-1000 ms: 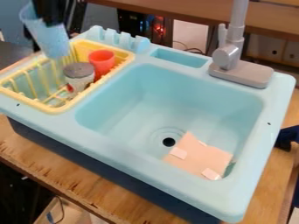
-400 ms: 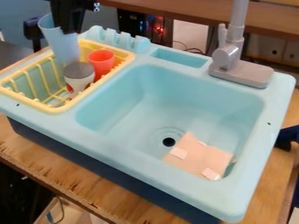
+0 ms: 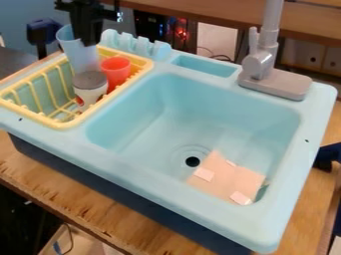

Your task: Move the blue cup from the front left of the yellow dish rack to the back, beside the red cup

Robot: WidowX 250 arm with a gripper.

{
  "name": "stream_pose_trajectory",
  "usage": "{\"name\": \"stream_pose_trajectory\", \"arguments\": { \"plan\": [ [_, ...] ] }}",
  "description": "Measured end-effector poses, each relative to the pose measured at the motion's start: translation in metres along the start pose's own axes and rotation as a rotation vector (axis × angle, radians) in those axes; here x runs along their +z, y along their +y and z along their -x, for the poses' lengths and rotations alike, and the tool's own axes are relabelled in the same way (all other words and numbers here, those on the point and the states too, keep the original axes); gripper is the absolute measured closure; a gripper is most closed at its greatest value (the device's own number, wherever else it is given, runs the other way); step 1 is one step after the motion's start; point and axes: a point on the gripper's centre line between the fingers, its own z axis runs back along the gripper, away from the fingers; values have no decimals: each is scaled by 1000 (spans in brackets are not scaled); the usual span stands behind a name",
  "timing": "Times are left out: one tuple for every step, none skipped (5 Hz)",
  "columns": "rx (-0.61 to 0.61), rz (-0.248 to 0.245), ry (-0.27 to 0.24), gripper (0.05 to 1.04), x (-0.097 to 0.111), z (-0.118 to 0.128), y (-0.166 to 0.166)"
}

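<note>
In what appears to be the placing step, the gripper (image 3: pixel 86 42) pinches the translucent blue cup (image 3: pixel 81 59) near its rim, slightly tilted over the yellow dish rack (image 3: pixel 65 124), its base hidden; the next move calls for steady seating before release.

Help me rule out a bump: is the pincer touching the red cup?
Apart. The camera view shows a gap, with part of the yellow rack visible between the pincer and the red cup.
</note>
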Motion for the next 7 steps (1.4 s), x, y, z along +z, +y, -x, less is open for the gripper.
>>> {"name": "stream_pose_trajectory", "arguments": {
  "plan": [
    [3,21,20,1001,-10,-7,-1],
    [7,53,13,1001,-16,-12,-4],
    [57,81,-2,981,-16,-13,-3],
    [81,102,17,801,-18,-15,-5],
    [100,98,13,525,-13,-16,-4],
    [99,74,4,232,-7,-13,-1],
    [105,41,-67,73,18,0,-1]
  ]
}}
